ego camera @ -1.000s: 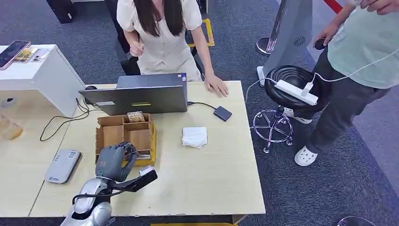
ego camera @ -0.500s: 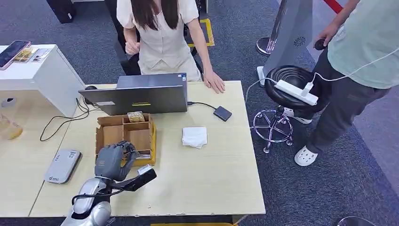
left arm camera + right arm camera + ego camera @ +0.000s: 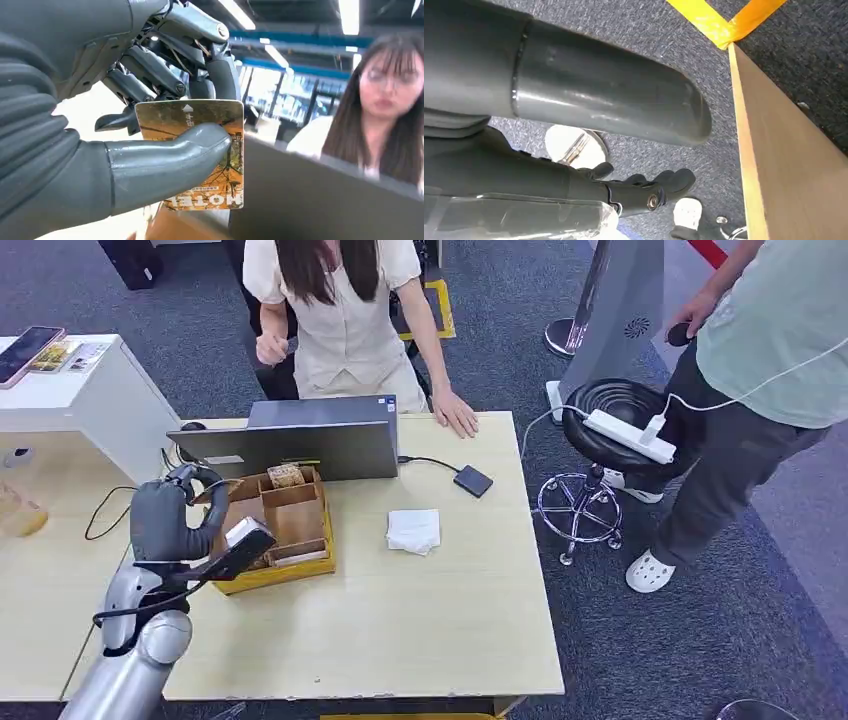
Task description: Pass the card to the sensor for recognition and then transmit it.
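A: What's changed in the last second?

B: The left hand was low over the near edge of the cardboard box, at about 6 o'clock of it. Now it is raised and has swung out to the box's 9 o'clock, above the counter.

A: And the card?

B: It came up with the hand. In the left wrist view the card is pinched flat between the thick thumb and the dark fingers, which are curled behind its upper edge. An orange-brown print with lettering faces the camera.

A: So the pick is done?

B: I'd judge so. The card is out of the box and firmly held, so the next step is carrying it to the sensor. In the earlier head views a grey reader lay on the counter at roughly 8 o'clock from the box; the arm now covers that spot, so I cannot tell whether it is directly beneath the hand.

A: The right hand?

B: The right hand hangs beside the counter edge above the carpet. Its dark fingers look loosely apart and hold nothing.

A: Anyone nearby?

B: A person's hand rests on the counter's far edge, at 3 o'clock of the laptop.
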{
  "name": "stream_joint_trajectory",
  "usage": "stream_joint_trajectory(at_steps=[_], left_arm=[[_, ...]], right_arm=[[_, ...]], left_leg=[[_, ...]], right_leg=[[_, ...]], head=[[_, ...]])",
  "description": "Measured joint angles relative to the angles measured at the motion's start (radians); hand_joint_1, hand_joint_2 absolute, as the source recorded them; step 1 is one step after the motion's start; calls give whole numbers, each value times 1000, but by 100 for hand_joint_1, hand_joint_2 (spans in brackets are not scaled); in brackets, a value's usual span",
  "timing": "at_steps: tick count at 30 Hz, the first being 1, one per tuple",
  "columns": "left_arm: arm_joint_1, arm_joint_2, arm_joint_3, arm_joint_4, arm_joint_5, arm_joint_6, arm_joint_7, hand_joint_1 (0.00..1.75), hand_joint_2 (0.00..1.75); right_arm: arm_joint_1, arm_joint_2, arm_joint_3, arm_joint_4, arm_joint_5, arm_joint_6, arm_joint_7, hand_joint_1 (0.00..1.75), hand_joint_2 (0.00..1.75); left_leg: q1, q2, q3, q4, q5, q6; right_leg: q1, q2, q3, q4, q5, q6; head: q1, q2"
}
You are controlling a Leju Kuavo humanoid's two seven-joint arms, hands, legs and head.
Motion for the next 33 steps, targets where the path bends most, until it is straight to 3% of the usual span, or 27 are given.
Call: stream_joint_trajectory(at_steps=[10,19,33], left_arm=[[-154,23,10,14,99,-29,-31,175,175],[-331,-22,-30,69,139,-50,-39,175,175],[-390,-41,-63,113,170,-26,-39,175,175]], right_arm=[[-6,1,0,0,20,0,0,0,0],[-25,8,0,0,32,2,5,0,0],[-25,9,0,0,34,2,12,0,0]], left_leg=[[0,0,0,1,0,0],[0,1,0,1,0,1],[0,1,0,1,0,1]], right_leg=[[0,-1,0,0,0,0],[0,1,0,0,1,1],[0,1,0,0,1,1]], head=[[0,0],[0,0],[0,0]])
